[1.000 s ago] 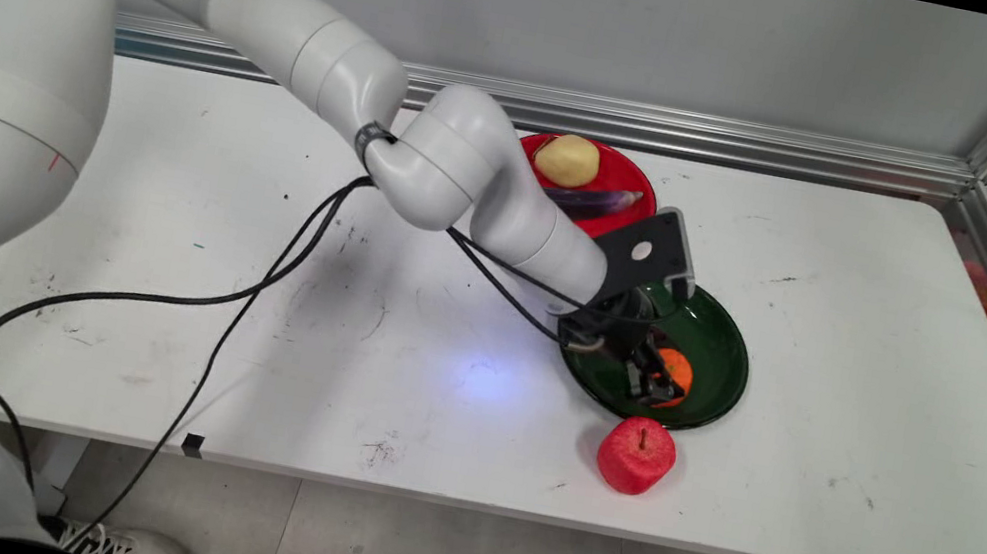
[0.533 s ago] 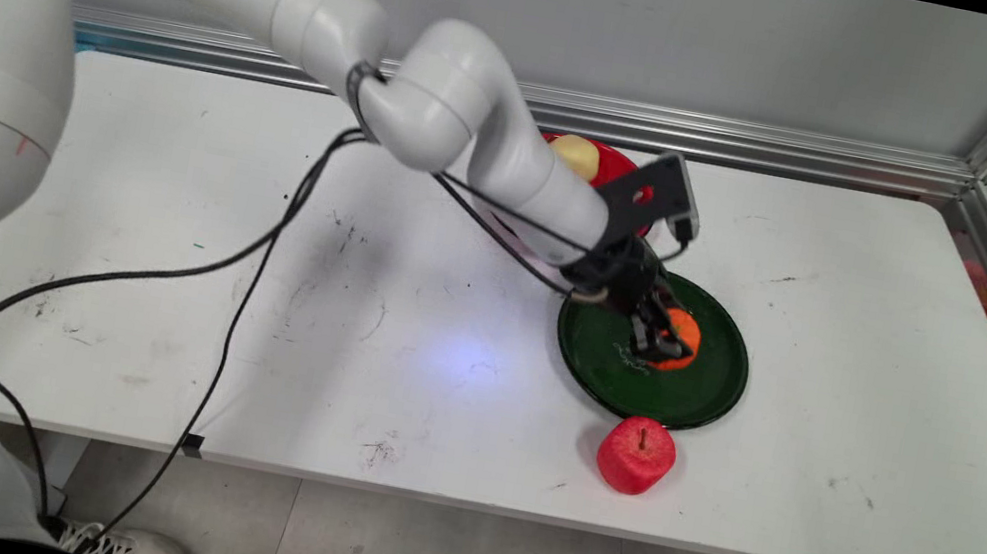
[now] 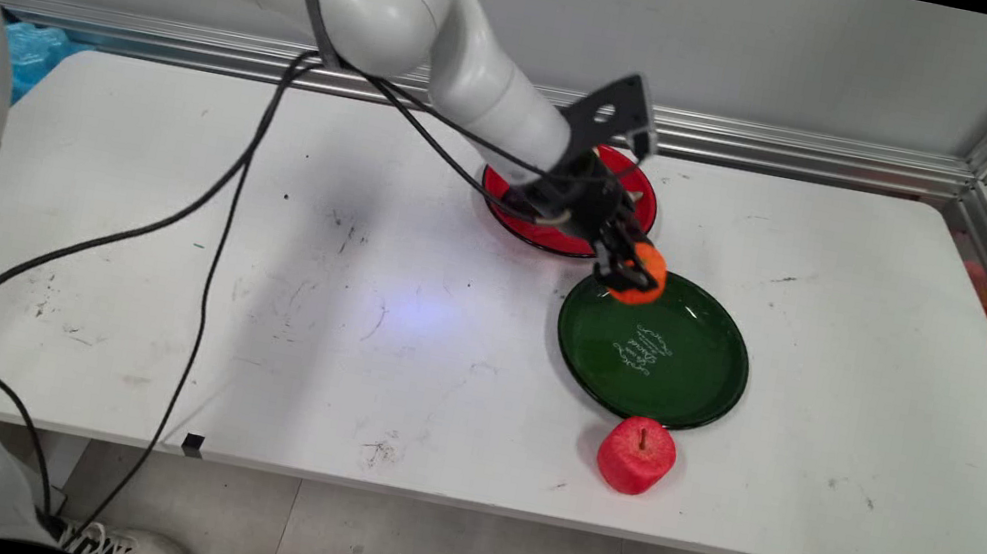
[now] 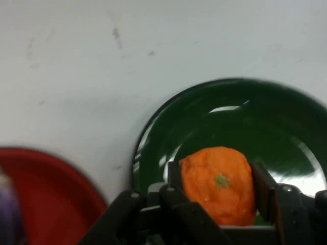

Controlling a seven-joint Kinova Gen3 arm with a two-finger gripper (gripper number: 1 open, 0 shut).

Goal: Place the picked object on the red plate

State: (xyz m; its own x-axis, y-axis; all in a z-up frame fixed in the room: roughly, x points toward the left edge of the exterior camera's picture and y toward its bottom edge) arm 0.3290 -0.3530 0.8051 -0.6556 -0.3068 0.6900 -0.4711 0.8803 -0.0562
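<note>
You had the gripper (image 3: 632,271) pinching the orange (image 3: 639,274), lifted clear of the green plate (image 3: 696,394), right of frame centre. It hung over that plate's upper rim, beside the red plate (image 3: 515,215); nothing was set down.

Orange (image 3: 642,277) with green stem mark, lifted above green plate's (image 3: 696,394) far rim.

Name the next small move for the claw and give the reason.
Probably carry on toward the red plate before opening. The claw is shut on the orange and holds it in the air over the far rim of the green plate, so the fruit is clear of that dish, with the red plate just beyond. Where it is meant to go cannot be told.
</note>
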